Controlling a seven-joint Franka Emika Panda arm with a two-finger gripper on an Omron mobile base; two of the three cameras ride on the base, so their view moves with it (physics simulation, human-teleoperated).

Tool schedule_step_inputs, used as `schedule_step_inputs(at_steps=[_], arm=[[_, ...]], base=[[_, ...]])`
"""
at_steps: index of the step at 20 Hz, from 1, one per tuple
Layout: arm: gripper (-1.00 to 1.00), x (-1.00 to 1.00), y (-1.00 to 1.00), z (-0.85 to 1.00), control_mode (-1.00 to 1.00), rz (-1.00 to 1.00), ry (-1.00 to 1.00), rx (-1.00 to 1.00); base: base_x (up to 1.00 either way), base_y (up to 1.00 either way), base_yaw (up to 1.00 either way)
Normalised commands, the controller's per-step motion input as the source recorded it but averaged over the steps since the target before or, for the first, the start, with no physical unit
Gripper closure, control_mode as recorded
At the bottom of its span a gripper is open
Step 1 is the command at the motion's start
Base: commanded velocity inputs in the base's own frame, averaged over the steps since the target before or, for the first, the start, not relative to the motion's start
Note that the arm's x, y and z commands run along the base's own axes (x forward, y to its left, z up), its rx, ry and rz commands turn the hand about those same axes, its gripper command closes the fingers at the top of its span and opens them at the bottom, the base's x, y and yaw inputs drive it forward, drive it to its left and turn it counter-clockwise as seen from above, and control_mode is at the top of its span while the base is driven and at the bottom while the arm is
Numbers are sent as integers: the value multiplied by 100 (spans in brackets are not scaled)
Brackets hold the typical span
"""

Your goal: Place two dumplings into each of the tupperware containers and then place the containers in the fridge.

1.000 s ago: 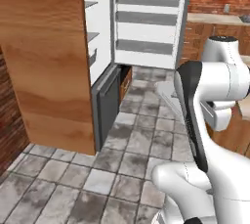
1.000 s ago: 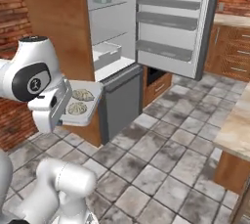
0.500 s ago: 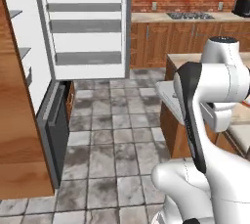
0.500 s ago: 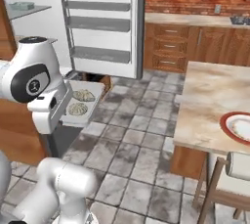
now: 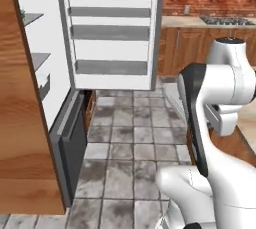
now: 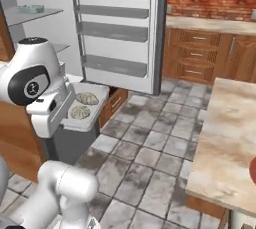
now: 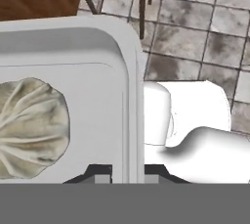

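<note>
My gripper [image 7: 128,173] is shut on the rim of the pale whitish-grey tupperware container [image 7: 97,71], with one fingertip on each side of its wall. Two dumplings lie inside it. From the right base view, this container [image 6: 102,92] is held level beside the hand [image 6: 50,113] with two dumplings [image 6: 86,99] in it, in front of the open fridge [image 6: 35,43]. A teal container [image 6: 32,9] rests on an upper fridge shelf. In the left base view the fridge [image 5: 47,48] stands at the left and the arm is at the right.
The fridge door [image 5: 110,33] stands wide open, facing me. A dark grey closed compartment sits low at the fridge's foot. A wooden table [image 6: 230,143] with a red-rimmed plate [image 6: 252,170] is at the right. Tiled floor lies between them, with wooden cabinets behind.
The whole scene has shifted in both base views, so the base has moved and turned. The container with its dumplings stays in the gripper's hold.
</note>
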Motion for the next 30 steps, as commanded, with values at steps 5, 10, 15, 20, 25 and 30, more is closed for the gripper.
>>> schedule_step_inputs(at_steps=[5, 10, 15, 20, 25, 30], arm=[[100, 0, 0, 0, 100, 0, 0, 0], [100, 0, 0, 0, 100, 0, 0, 0], [100, 0, 0, 0, 100, 0, 0, 0], [100, 0, 0, 0, 100, 0, 0, 0], [100, 0, 0, 0, 100, 0, 0, 0], [100, 0, 0, 0, 100, 0, 0, 0]], base=[[100, 3, 27], [95, 32, 3], [41, -11, 42], [29, -40, 61], [15, -60, 59], [27, -67, 61]])
